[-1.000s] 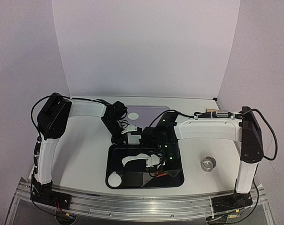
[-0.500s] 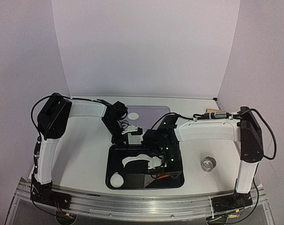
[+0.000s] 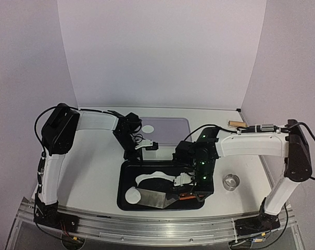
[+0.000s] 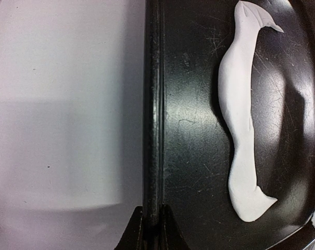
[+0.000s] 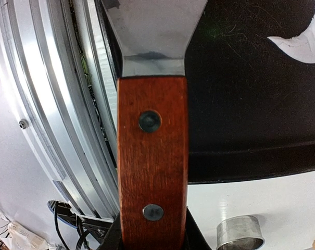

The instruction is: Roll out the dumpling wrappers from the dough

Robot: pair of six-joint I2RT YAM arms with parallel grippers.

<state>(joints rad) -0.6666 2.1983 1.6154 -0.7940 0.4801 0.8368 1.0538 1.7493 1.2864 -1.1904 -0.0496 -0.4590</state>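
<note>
The dumpling wrappers [image 3: 131,196] number two in view, one on the purple mat and the other a round white disc in the near left corner of the black tray [image 3: 120,182]. Just beside it the steel blade of the scraper [image 3: 155,198] now lies in plain sight on the tray floor, because the right arm has swung out to the right. The right gripper [image 5: 152,235] stays closed on the wooden handle. Behind the blade the dough [image 4: 240,130] is a thin curved leftover strip. At the far rim the left gripper [image 4: 151,230] remains pinched on the tray edge, steadying it. The blade looks lined up to lift the disc, perhaps toward the purple mat [image 3: 167,126] beyond.
</note>
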